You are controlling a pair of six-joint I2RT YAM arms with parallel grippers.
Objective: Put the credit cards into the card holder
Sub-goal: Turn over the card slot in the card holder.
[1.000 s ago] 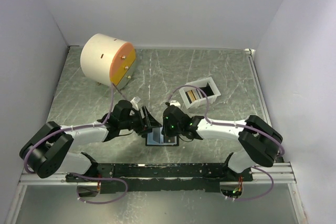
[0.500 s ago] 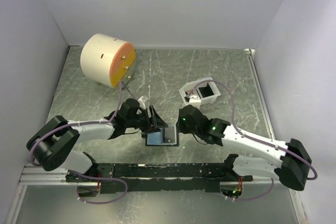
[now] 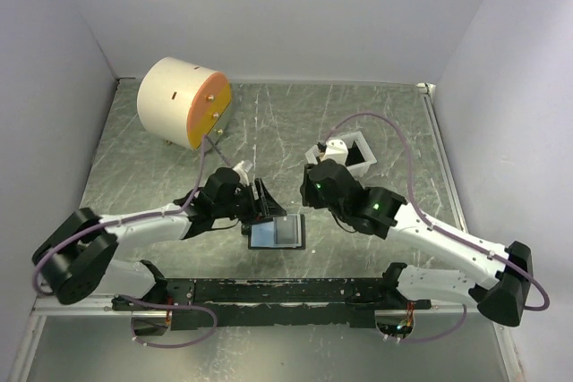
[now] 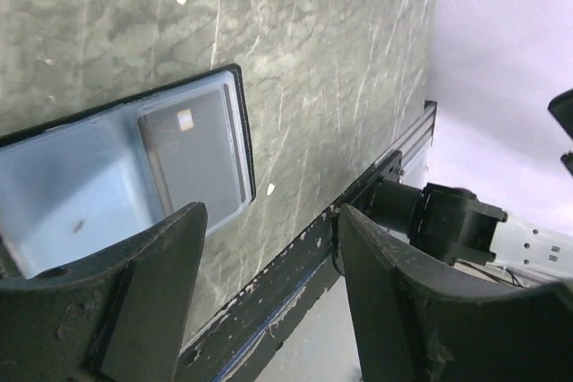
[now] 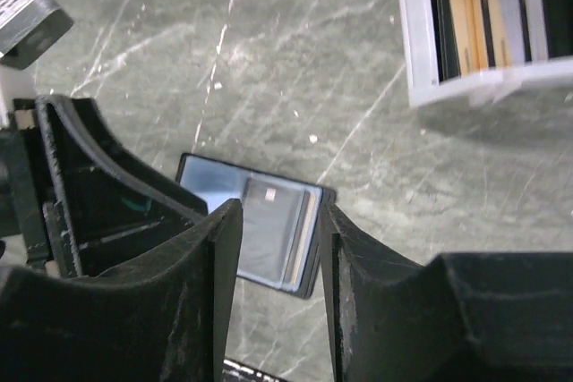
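Two hands: we see both over the near middle of the surface [image 3: 376,123], one on either side of the card holder [image 3: 276,233]
Left hand [image 4: 269,221]: fingers spread apart with nothing between them; it hangs at the holder's far left corner; we cannot tell whether it touches
Right hand [image 5: 279,212]: fingers apart and empty; held off the surface, between the holder and the white tray [image 5: 416,33]
Card holder: lies open and flat, inside up, close to the near edge; its long axis runs left to right, about parallel to that edge
Grey card [image 5: 269,230]: sits in the holder's right pocket; its long axis crosses the holder's; the small pale chip points to the far side
Other cards [image 5: 474,24]: stand on edge in the tray, orange-tan and grey; well apart from the holder
Cylinder [image 3: 183,103]: cream with an orange face; far left corner
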